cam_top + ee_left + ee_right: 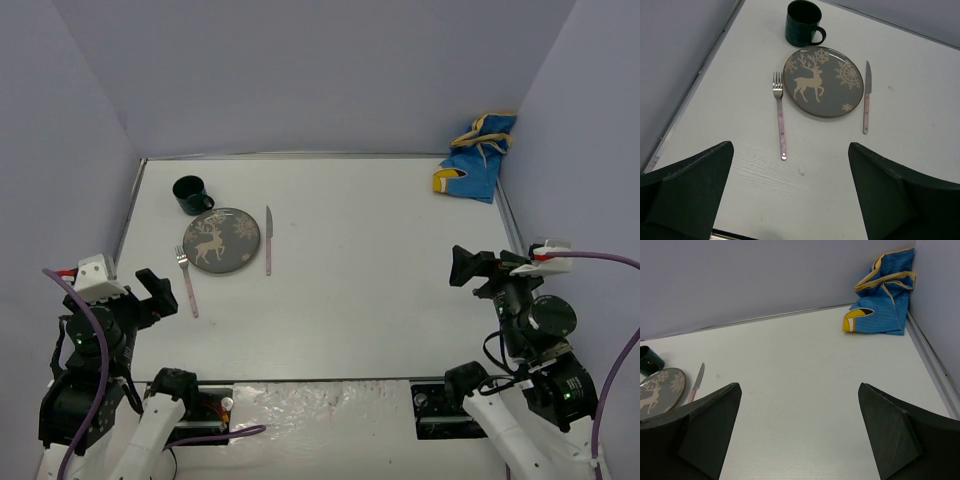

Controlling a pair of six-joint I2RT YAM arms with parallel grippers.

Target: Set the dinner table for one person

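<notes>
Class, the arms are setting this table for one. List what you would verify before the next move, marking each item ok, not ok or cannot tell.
1. Left gripper open, empty: ok.
2. Right gripper open, empty: ok.
3. Fork left of plate, knife right: ok.
4. Mug upright on the dinner table beyond the plate: ok.
5. Blue cloth laid flat: not ok, bunched in the far right corner.
6. Knife edge turned toward plate: cannot tell.

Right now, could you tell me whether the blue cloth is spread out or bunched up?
Bunched up: the cloth lies crumpled in the far right corner of the table, its yellow trim folded over itself.
</notes>
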